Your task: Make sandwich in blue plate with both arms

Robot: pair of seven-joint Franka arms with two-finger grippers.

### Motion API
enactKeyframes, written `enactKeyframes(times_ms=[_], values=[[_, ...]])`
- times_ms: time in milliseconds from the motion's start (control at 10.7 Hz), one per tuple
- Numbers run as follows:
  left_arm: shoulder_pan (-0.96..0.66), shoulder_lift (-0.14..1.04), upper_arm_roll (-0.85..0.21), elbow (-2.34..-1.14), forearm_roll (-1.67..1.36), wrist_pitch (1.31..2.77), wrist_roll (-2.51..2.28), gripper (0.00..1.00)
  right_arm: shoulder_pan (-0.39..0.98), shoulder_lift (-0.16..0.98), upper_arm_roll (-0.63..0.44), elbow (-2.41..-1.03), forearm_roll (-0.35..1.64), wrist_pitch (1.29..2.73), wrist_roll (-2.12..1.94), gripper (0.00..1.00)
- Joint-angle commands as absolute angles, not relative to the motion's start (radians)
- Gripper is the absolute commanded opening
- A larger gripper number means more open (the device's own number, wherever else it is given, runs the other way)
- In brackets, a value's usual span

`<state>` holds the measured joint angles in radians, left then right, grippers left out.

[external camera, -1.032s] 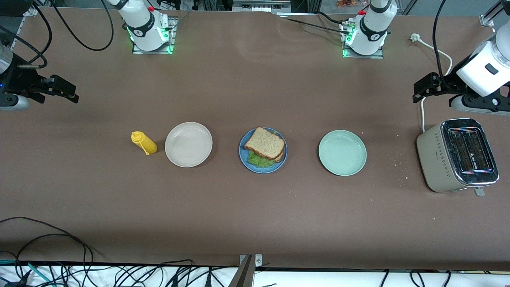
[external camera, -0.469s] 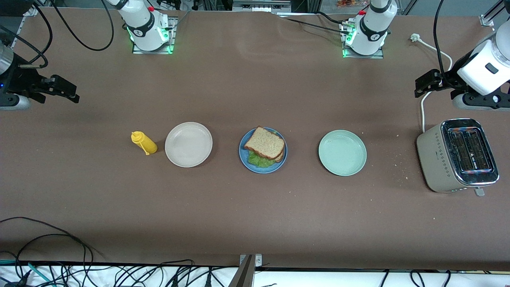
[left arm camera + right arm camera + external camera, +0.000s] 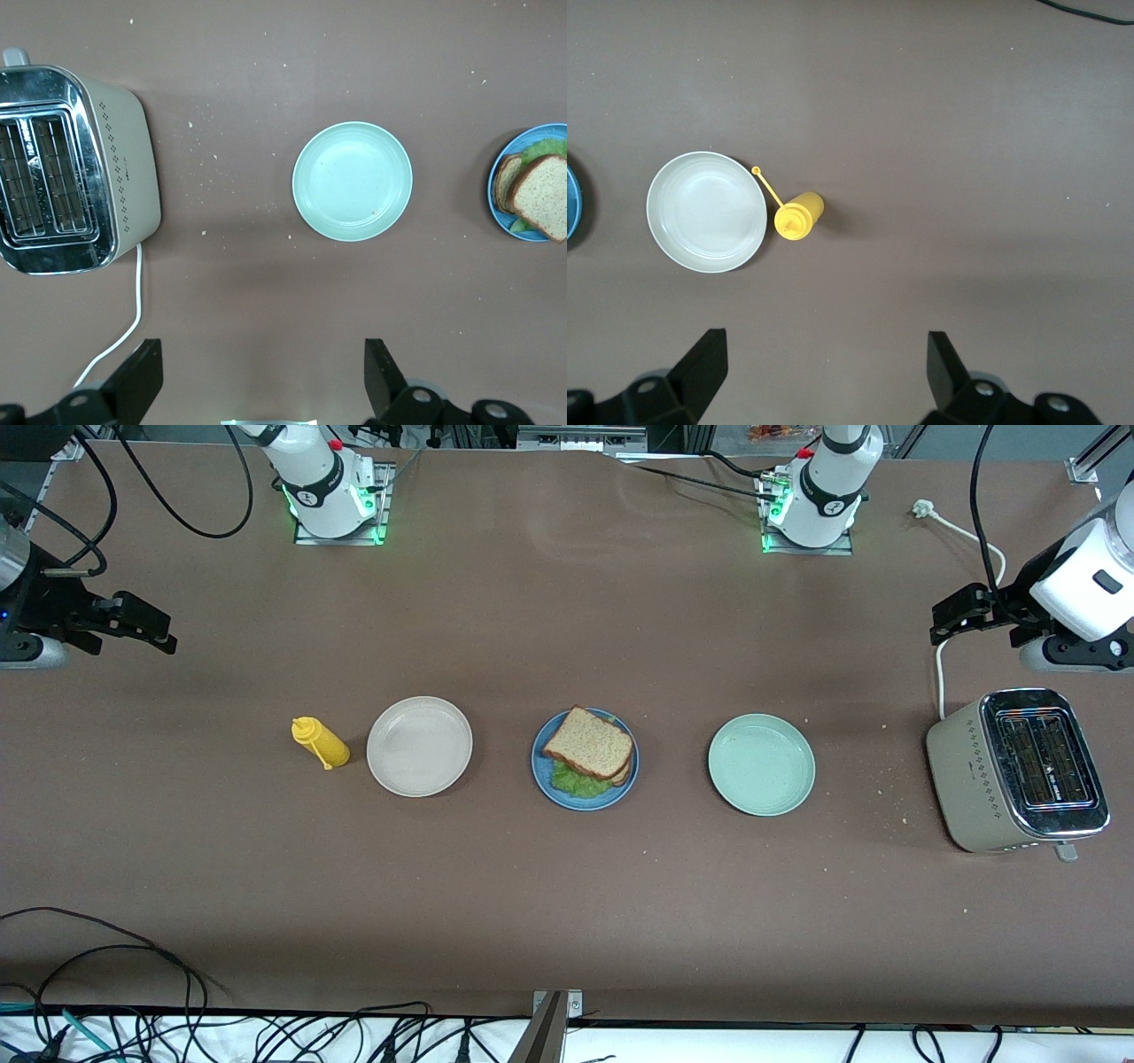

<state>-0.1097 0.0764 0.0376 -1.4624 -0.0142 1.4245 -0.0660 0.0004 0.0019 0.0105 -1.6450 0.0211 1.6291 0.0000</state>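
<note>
Centrally we note the sandwich (image 3: 591, 749) on the blue plate (image 3: 543, 777), between beige plate (image 3: 419, 746) and green plate (image 3: 761, 764). Lettuce seems sandwiched. Left gripper (image 3: 259, 379) over bare table near the toaster (image 3: 1019, 771), right gripper (image 3: 826, 376) near the mustard bottle (image 3: 319, 742): fingers spread, empty.

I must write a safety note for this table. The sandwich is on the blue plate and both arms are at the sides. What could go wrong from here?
1. The top slice of the sandwich sits skewed on the blue plate, lettuce sticking out; a bump could slide it off.
2. The left gripper, open, hangs over the toaster cord near the toaster; a low move might snag it.
3. The right gripper is open over the table's end; the yellow bottle could tip easily.
</note>
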Motion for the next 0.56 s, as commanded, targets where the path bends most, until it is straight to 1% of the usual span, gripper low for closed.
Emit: enactKeyframes(times_ms=[0, 469], values=[[-0.107, 0.064, 0.035, -1.480, 0.002, 1.450, -0.069, 1.00, -0.006, -0.006, 0.017, -1.637, 0.037, 1.617, 0.002, 1.00], [-0.110, 0.069, 0.031, -1.473, 0.008, 1.456, -0.072, 1.00, -0.006, -0.006, 0.017, -1.637, 0.037, 1.617, -0.002, 1.00]])
